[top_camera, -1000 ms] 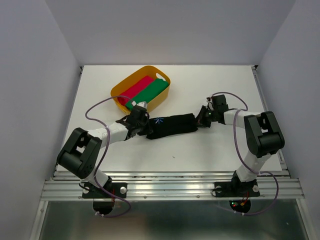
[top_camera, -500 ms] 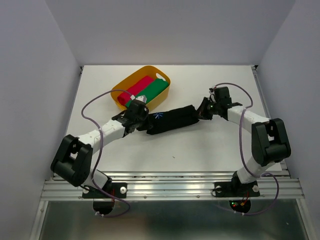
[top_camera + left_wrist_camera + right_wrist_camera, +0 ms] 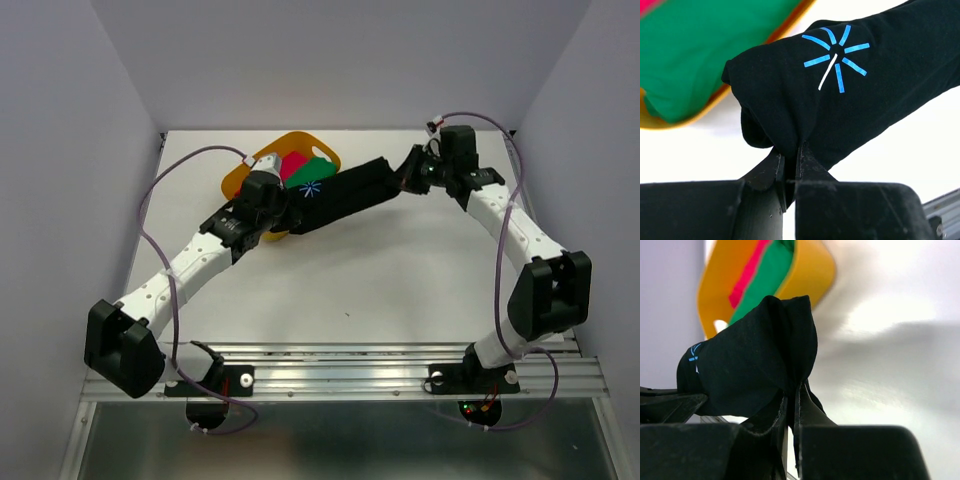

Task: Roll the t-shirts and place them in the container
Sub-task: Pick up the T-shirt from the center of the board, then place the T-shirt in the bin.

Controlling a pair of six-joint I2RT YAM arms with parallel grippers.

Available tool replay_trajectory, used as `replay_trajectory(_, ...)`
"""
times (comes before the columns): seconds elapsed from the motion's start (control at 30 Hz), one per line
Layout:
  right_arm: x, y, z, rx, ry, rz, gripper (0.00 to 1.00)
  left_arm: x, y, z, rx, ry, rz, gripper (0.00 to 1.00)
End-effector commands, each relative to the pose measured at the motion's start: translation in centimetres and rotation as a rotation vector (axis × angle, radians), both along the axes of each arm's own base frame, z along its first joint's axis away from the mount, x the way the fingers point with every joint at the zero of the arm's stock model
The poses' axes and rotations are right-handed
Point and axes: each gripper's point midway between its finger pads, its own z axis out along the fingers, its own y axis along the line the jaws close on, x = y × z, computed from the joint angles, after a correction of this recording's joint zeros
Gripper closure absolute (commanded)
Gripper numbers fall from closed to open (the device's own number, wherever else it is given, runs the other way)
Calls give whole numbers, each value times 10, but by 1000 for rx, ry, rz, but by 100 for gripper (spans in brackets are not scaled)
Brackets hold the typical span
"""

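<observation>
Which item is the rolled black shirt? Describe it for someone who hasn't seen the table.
Start at the white table and find the yellow tub at its far left, holding a red roll and a green roll. Stretching right from the tub is the black t-shirt roll, pinched at each end by an arm's jaws. It alone is black, with a small blue-and-white starburst print.

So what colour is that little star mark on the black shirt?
The star mark on the black shirt has blue rays and one white stroke; clearest in the left wrist view.
</observation>
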Motion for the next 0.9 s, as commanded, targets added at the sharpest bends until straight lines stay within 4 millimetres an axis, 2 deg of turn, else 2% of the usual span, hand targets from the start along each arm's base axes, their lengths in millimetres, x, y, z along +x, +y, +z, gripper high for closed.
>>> replay_trajectory(0.0,37,6,57,10,-163,18,99,13,25,46,27,-101,83,100)
replay_trajectory(0.03,47,10,51,8,-154,34,99,18,34,48,34,-101,107,100)
replay_trajectory(0.07,49,12,67,15,-190,41,99,22,40,50,33,-106,121,100)
replay_trajectory(0.1,64,16,75,17,-212,51,99,26,43,56,29,-117,131,100)
replay_trajectory(0.13,74,26,62,24,-184,82,99,33,51,61,27,-126,147,100)
replay_trajectory(0.17,76,29,81,36,-226,94,99,35,55,60,33,-123,157,100)
replay_trajectory(0.2,91,40,85,38,-245,117,99,41,63,66,34,-137,180,100)
replay_trajectory(0.27,107,50,88,40,-260,132,99,48,70,64,40,-132,202,100)
replay_trajectory(0.3,118,62,67,43,-218,153,99,53,73,67,41,-139,217,100)
replay_trajectory(0.33,126,65,67,47,-224,157,99,56,77,68,40,-138,228,100)
replay_trajectory(0.37,133,76,94,64,-289,169,99,61,83,66,40,-134,248,100)
replay_trajectory(0.4,144,89,69,67,-246,188,99,64,85,65,42,-131,258,100)
replay_trajectory(0.43,151,92,69,74,-252,190,99,66,88,66,43,-131,270,100)
replay_trajectory(0.47,155,102,94,99,-310,203,99,71,94,63,44,-126,290,100)
replay_trajectory(0.5,160,105,94,111,-321,204,99,73,98,63,44,-126,300,100)
replay_trajectory(0.53,162,115,93,127,-330,223,99,75,101,61,44,-122,308,100)
replay_trajectory(0.57,166,124,81,139,-320,234,99,78,105,60,42,-124,319,100)
replay_trajectory(0.6,171,128,83,163,-351,238,99,81,112,60,40,-126,339,100)
replay_trajectory(0.63,171,135,68,164,-336,249,99,83,116,56,44,-121,347,100)
replay_trajectory(0.67,170,143,75,172,-369,259,99,84,119,54,46,-120,356,100)
replay_trajectory(0.7,173,149,68,161,-392,258,99,88,125,49,51,-112,369,100)
replay_trajectory(0.73,176,150,66,156,-403,260,99,88,127,47,52,-108,376,100)
replay_trajectory(0.77,178,158,52,150,-394,271,99,89,128,41,52,-101,376,100)
replay_trajectory(0.8,181,159,54,151,-417,273,99,91,130,38,51,-97,382,100)
replay_trajectory(0.87,181,168,44,156,-419,290,99,95,132,32,51,-95,390,100)
